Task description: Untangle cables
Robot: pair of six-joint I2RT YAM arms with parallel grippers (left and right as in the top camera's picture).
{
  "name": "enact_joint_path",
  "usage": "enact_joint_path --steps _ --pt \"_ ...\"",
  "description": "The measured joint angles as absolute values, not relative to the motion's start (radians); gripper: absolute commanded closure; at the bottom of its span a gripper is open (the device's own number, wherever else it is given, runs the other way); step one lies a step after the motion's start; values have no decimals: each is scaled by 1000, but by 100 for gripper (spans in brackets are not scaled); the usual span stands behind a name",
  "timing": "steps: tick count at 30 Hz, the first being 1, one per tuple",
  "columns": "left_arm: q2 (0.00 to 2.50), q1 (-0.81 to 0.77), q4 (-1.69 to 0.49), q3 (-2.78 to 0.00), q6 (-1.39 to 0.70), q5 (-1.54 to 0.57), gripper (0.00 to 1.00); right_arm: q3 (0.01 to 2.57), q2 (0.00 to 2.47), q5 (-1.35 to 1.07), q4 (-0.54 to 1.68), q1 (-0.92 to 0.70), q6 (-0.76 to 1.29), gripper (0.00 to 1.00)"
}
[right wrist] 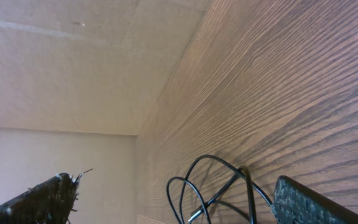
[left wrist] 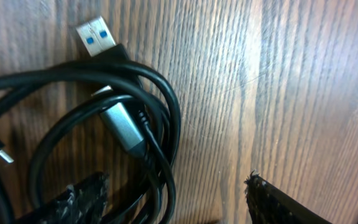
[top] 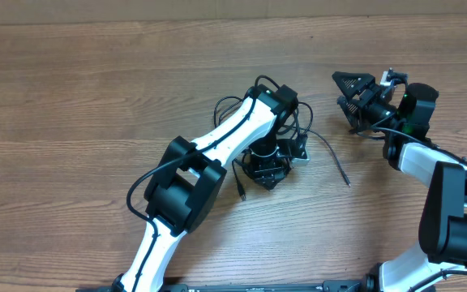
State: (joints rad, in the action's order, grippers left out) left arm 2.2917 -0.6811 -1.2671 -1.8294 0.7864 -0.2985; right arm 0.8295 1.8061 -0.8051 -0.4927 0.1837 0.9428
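The cables (top: 297,130) are thin black cords bunched in a tangle at the table's middle. One loose end (top: 344,180) trails right and another plug (top: 242,195) lies lower left. My left gripper (top: 271,165) points down onto the tangle. In the left wrist view it (left wrist: 176,202) stands open, with looped cables (left wrist: 160,99) running between the fingers close to the left finger (left wrist: 82,199). A blue-tongued USB plug (left wrist: 96,37) and a silver plug (left wrist: 124,129) lie ahead. My right gripper (top: 344,97) hovers open to the right of the tangle, holding nothing. The right wrist view shows cable loops (right wrist: 219,163) beyond it (right wrist: 176,186).
The wooden table (top: 96,97) stretches left and back to a far edge against a pale wall (right wrist: 73,68). The left arm (top: 217,146) crosses the middle from the lower left. The right arm (top: 444,186) occupies the right edge.
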Motion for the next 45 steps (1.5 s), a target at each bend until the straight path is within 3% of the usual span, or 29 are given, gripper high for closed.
enact_joint_path --steps 3,6,9,13,15,28,45 --pt "2292 -681 -1241 -1802 789 -299 28 830 1806 -805 -493 183 942 0" --pt "2291 -681 -1223 -1785 789 -299 35 830 1806 -805 -492 184 942 0" --pt "2291 -681 -1216 -1781 792 -299 53 830 1806 -805 -492 183 942 0" --pt "2291 -681 -1214 -1769 797 -298 88 830 1806 -805 -492 184 942 0" --pt "2291 -681 -1215 -1769 800 -298 96 830 1806 -805 -490 183 942 0" --pt "2279 -681 -1273 -1880 781 -179 96 830 1806 -805 -485 184 942 0" --pt "2112 -680 -1039 -2045 740 -74 96 830 1806 -860 -485 169 926 0"
